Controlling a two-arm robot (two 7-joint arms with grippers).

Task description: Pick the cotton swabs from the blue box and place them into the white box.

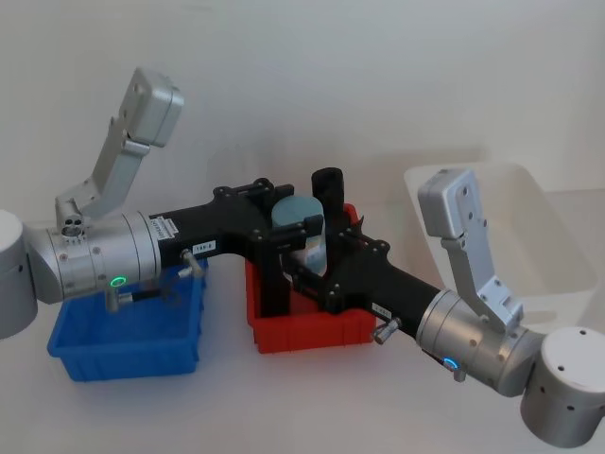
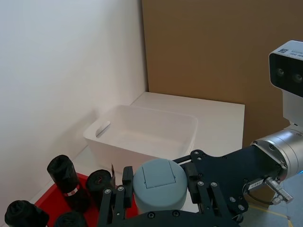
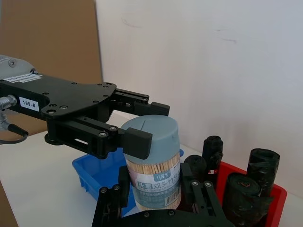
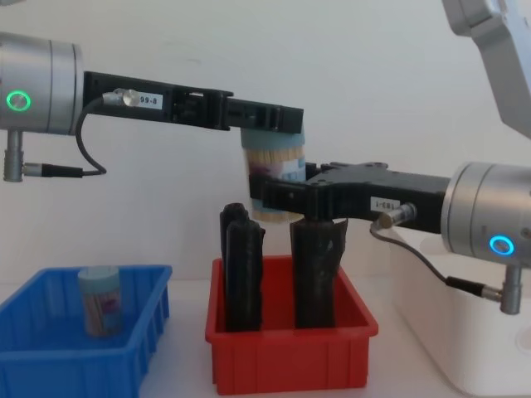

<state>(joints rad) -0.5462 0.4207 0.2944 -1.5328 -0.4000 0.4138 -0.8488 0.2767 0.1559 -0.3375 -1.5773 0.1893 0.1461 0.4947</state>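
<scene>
Print on the held cotton swab tub (image 3: pixel 154 165) ran in white Chinese characters across a blue band at the centre of the right wrist view, with smaller lines beneath too fine to read. Pale sticks stood packed upright behind the clear wall above it. A white tag on the left gripper (image 3: pixel 147 125) read "199-8" at that view's left edge. The right gripper (image 4: pixel 278 197) carried a similar tag, upside down in the chest view, with digits I could not read surely.

The right gripper was closing on the tub while the left gripper was opening to release it. The left gripper's pads (image 3: pixel 135 142) were opening around the grey-blue lid from the left of the chest view, and the right gripper's fingers (image 3: pixel 187 184) pressed the lower body from the right. The tub hung upright at the middle of the chest view, above the red bin (image 4: pixel 290 361) and clear of the tall black rolls (image 4: pixel 241 265) standing in it.

A second tub (image 4: pixel 101 300) stood upright in the blue box (image 4: pixel 50 365) at the lower left, away from its walls. A narrow strip of bench (image 4: pixel 189 365) separated the blue box from the red bin. The white box (image 4: pixel 431 332) sat just beside the red bin's right rim, at the lower right. Its rounded rim (image 2: pixel 142 109) ringed a wide open mouth in the left wrist view.
</scene>
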